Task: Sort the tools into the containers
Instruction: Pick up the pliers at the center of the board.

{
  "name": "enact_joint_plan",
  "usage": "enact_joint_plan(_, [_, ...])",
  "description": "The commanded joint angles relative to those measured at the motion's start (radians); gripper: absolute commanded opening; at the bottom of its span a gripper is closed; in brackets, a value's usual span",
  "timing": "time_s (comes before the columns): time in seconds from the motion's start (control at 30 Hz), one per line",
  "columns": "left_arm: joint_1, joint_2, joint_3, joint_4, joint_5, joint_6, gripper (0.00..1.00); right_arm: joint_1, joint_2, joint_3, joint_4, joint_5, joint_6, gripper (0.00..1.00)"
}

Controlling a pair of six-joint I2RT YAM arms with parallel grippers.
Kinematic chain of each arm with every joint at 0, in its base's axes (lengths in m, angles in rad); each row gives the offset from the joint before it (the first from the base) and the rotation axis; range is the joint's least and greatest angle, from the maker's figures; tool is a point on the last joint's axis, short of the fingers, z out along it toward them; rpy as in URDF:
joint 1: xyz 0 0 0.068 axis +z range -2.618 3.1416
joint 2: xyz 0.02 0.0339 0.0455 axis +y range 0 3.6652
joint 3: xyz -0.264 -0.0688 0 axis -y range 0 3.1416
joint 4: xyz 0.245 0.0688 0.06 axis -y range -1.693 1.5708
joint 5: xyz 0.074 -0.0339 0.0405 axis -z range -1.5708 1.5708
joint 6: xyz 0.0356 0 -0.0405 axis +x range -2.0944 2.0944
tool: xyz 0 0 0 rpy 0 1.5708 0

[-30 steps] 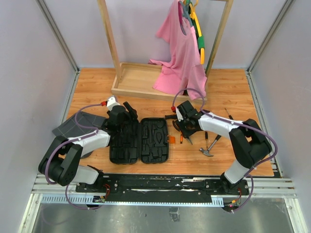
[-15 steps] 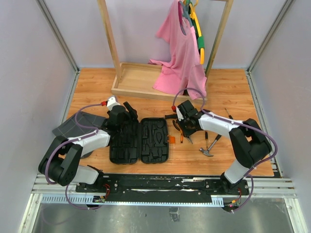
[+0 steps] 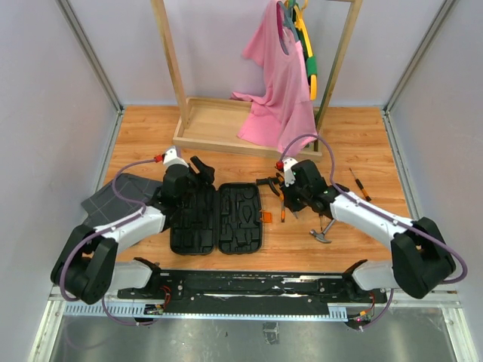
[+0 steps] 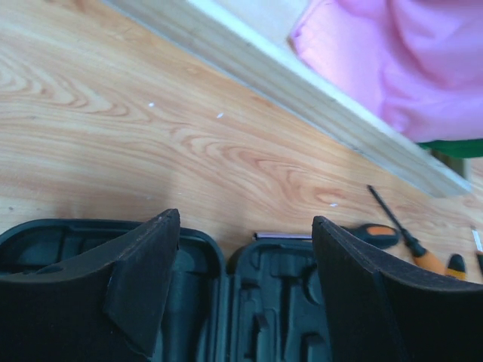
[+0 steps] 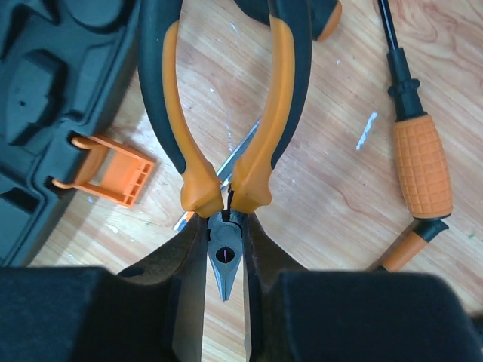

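The black tool case [image 3: 219, 217] lies open on the wooden table, its moulded slots facing up, orange latch [image 3: 266, 217] on its right edge. My right gripper [image 3: 290, 197] is shut on the steel nose of the orange-and-black pliers [image 5: 226, 143], just right of the case [image 5: 53, 90]; the handles point away from the wrist. My right gripper [image 5: 225, 256] stands beside an orange-handled screwdriver [image 5: 423, 162]. A claw hammer [image 3: 324, 226] and another screwdriver [image 3: 358, 183] lie further right. My left gripper [image 3: 198, 175] hangs open over the case's far edge [image 4: 279, 302], nothing between its fingers [image 4: 151, 256].
A dark grey grid-patterned fabric [image 3: 117, 194] lies left of the case. Behind stands a wooden rack with a tray base [image 3: 219, 124] and a hanging pink shirt [image 3: 279, 83]. Metal rails run along the near table edge [image 3: 249, 286].
My right gripper has closed on the pliers' nose, and the right arm's elbow has swung out to the right. The left gripper has barely shifted.
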State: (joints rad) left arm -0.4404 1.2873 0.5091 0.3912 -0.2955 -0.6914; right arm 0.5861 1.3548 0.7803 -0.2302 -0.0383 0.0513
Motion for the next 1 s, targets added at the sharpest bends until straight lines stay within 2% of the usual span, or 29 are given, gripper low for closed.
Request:
enact_joint_plan(0.0, [0.007,-0.101,-0.027,0.052,0.095,0.015,0.75,-0.009,-0.085,-0.045,0.131,-0.072,-0.001,0.00])
enact_joint_plan(0.1, [0.008,-0.164,-0.022,0.004,0.151,0.005,0.75,-0.006,-0.138,-0.083,0.212,-0.096,0.026,0.01])
enact_joint_plan(0.23, [0.007,-0.236,0.011,-0.098,0.197,0.014,0.76,-0.005,-0.214,-0.153,0.345,-0.043,0.106,0.01])
enact_joint_plan(0.33, [0.008,-0.277,0.034,-0.179,0.213,0.031,0.77,-0.005,-0.259,-0.193,0.417,0.033,0.176,0.01])
enact_joint_plan(0.5, [0.008,-0.317,0.047,-0.268,0.189,0.040,0.77,-0.003,-0.310,-0.264,0.558,0.017,0.185,0.01])
enact_joint_plan(0.77, [0.008,-0.311,0.062,-0.273,0.260,0.022,0.77,0.009,-0.336,-0.430,0.878,-0.112,0.004,0.01])
enact_joint_plan(0.97, [0.008,-0.326,0.100,-0.315,0.301,0.046,0.77,0.034,-0.321,-0.437,0.939,-0.245,-0.143,0.01])
